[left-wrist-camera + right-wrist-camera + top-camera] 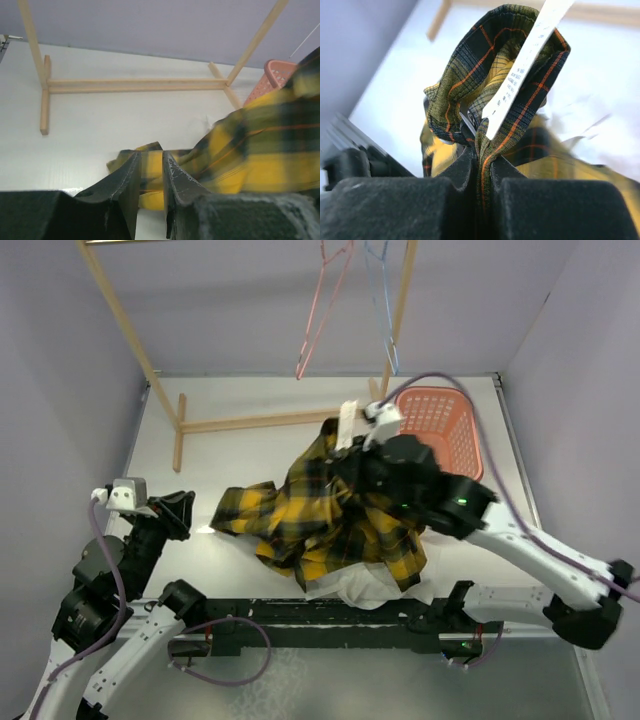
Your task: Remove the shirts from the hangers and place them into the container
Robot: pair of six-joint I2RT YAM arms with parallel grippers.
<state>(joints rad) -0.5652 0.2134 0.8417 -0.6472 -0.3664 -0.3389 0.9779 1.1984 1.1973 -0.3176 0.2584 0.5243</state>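
- The right fingers are clamped tight on a fold of the plaid shirt. The dark-edged cloth bunches up in a loop just above their tips.
- A long white label stands up out of that loop, just beyond the right fingers.
- From the right fingers the rest of the plaid shirt drapes down onto the table and spreads toward the left fingers.
- The left fingers stand a little apart, with only a narrow gap between them. In the top view nothing shows in that gap.
- One end of the plaid shirt lies just past the tips of the left fingers. I cannot tell whether it touches them.
- The white shirt lies on the table under the plaid shirt, on the near side of the right fingers. Only its edge shows.
- The container stands on the table just beside and beyond the right fingers, and well apart from the left fingers. Both shirts lie outside it.
- The 2 hangers, the pink-red hanger and the light blue hanger, hang bare from the wooden rack. They are beyond and above the right fingers, with the blue one nearer the container.
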